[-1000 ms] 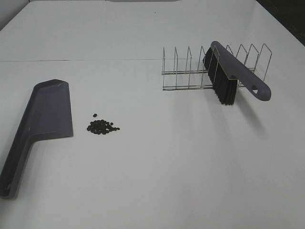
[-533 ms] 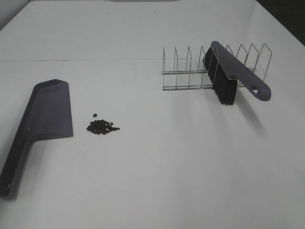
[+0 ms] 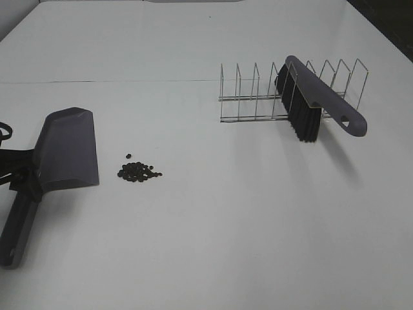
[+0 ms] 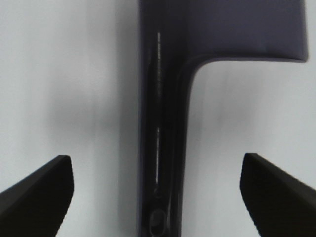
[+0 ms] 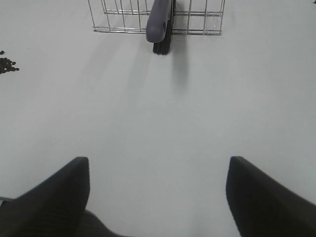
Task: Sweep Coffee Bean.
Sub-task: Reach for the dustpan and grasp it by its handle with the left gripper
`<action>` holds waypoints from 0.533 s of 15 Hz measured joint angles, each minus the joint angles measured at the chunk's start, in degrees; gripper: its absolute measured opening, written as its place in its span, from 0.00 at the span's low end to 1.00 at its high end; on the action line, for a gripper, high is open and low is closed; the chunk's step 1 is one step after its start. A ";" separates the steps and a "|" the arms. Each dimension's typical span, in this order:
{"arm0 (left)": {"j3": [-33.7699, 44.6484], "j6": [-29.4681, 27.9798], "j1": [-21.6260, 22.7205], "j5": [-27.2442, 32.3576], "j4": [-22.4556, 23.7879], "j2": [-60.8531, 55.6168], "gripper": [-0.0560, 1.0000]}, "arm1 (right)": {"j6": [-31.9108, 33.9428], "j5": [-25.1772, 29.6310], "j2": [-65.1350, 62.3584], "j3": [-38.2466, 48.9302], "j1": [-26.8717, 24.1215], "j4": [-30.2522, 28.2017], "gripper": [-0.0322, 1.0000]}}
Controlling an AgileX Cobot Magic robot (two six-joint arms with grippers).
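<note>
The coffee bean (image 3: 137,171) pile lies as a small dark cluster on the white table, just right of the purple-grey dustpan (image 3: 68,148). My left gripper (image 3: 22,177) has come in from the left edge over the dustpan's handle (image 4: 163,123). In the left wrist view it is open (image 4: 158,197), one dark finger on each side of the handle, not touching it. A purple brush (image 3: 316,97) with black bristles rests in the wire rack (image 3: 258,90). My right gripper (image 5: 158,197) is open above bare table, well short of the brush (image 5: 160,24). The coffee bean (image 5: 6,64) pile shows at that view's edge.
The wire rack (image 5: 197,19) stands at the back right with the brush's handle sticking out toward the right edge. A faint seam crosses the table (image 3: 213,219) behind the rack. White table surface lies between the beans and the rack.
My left gripper has come into the exterior view from the left edge and now sits over the dustpan's handle. Dustpan, beans and brush have not moved.
</note>
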 joint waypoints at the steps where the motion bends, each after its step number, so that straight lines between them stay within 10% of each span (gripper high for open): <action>1: -0.06 -1.43 -0.11 -1.49 1.20 1.09 0.85 | 0.00 0.00 0.00 0.00 0.00 0.00 0.73; 8: -4.70 -2.58 -0.17 -2.98 1.66 8.14 0.83 | 0.00 0.00 0.00 0.00 0.00 0.00 0.73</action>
